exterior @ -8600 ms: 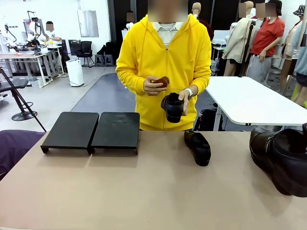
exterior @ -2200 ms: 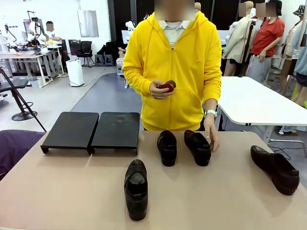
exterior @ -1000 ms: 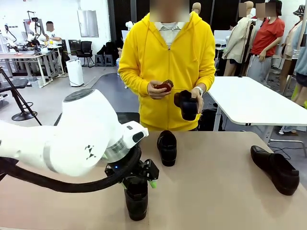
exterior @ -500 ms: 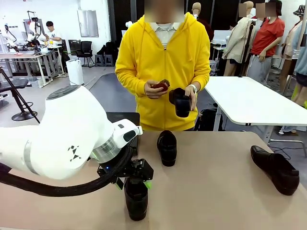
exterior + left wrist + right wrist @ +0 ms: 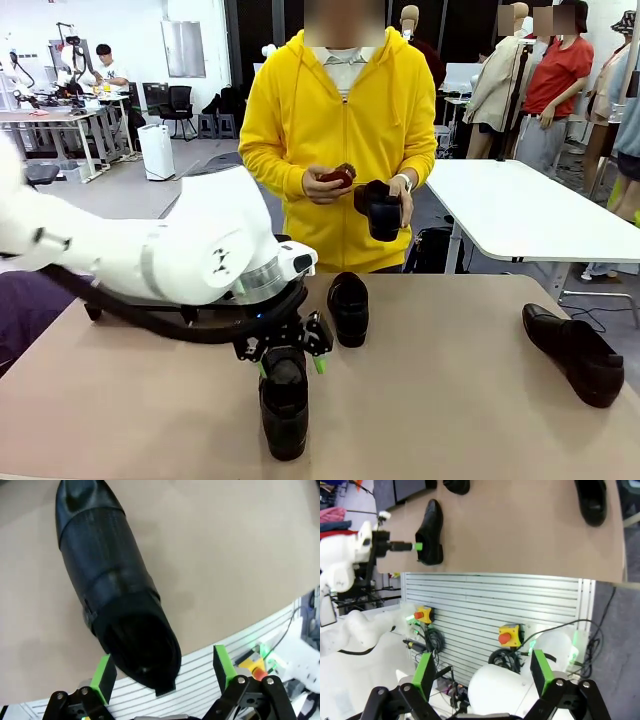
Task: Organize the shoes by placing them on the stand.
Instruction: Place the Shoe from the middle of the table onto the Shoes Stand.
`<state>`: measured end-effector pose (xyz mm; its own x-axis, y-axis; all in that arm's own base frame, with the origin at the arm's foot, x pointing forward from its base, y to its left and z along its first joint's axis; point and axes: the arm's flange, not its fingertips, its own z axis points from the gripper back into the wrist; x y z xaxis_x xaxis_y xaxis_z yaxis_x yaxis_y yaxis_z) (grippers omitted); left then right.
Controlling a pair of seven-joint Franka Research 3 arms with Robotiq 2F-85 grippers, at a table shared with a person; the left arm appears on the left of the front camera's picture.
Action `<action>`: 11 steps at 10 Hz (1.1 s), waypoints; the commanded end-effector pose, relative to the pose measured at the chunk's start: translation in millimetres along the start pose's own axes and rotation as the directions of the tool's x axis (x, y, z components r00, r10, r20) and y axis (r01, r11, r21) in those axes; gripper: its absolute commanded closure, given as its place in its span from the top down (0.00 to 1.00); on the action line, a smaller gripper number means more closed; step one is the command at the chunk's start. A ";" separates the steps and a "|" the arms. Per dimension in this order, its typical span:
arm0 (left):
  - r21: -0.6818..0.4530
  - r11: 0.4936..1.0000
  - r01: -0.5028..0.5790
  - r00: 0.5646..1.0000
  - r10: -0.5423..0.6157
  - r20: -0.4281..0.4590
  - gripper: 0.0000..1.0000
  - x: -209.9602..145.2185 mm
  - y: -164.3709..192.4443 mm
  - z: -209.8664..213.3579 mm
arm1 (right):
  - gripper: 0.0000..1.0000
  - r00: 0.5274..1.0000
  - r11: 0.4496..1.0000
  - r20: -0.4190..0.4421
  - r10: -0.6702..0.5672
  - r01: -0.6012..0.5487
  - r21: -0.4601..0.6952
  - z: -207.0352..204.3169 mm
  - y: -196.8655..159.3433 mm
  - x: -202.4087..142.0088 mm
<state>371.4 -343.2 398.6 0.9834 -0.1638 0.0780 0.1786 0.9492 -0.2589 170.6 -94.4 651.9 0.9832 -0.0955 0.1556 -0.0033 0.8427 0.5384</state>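
One glossy black shoe (image 5: pixel 285 410) lies near the table's front edge, toe away from me. My left gripper (image 5: pixel 290 366) hangs over its heel. In the left wrist view this shoe (image 5: pixel 107 575) has its heel between the green pads (image 5: pixel 106 672) of the open left gripper (image 5: pixel 165 672), close to one pad. A second shoe (image 5: pixel 348 308) rests mid-table and a third shoe (image 5: pixel 575 352) at the right. The person holds the fourth shoe (image 5: pixel 382 210) and a brush (image 5: pixel 340 177). The stand (image 5: pixel 92 308) is mostly hidden behind my left arm. My right gripper (image 5: pixel 481 675) is open and holds nothing.
The person in a yellow hoodie (image 5: pixel 340 130) stands at the far edge. The right wrist view looks down past the table's near edge (image 5: pixel 510 572) at a slatted panel with red stop buttons (image 5: pixel 505 637). A white table (image 5: pixel 520 210) stands behind at the right.
My left arm's bulk has come in from the left since the first picture, covering most of the stand. Its gripper is now over the near shoe's heel, much lower than then. The person still holds the shoe and brush.
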 end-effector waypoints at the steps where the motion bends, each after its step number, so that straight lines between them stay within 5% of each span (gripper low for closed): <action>1: 0.027 0.996 -0.087 0.996 0.088 -0.034 1.00 33.1 -15.1 -16.1 | 1.00 1.000 1.000 -0.005 0.022 -0.022 0.015 4.6 1.7 0.4; 7: 0.103 0.982 -0.161 0.978 0.173 -0.120 1.00 35.7 -12.8 -49.6 | 1.00 1.000 1.000 -0.005 0.022 -0.022 0.015 4.6 1.7 0.4; 11: 0.098 0.990 -0.101 0.972 0.119 -0.203 1.00 16.3 -24.2 -41.9 | 1.00 1.000 1.000 -0.005 0.022 -0.022 0.015 4.6 1.7 0.4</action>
<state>384.8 -382.1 359.7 0.9851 -0.0912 -0.1456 0.0657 0.9830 -0.1715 170.6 -94.4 651.9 0.9832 -0.0952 0.1557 -0.0036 0.8428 0.5383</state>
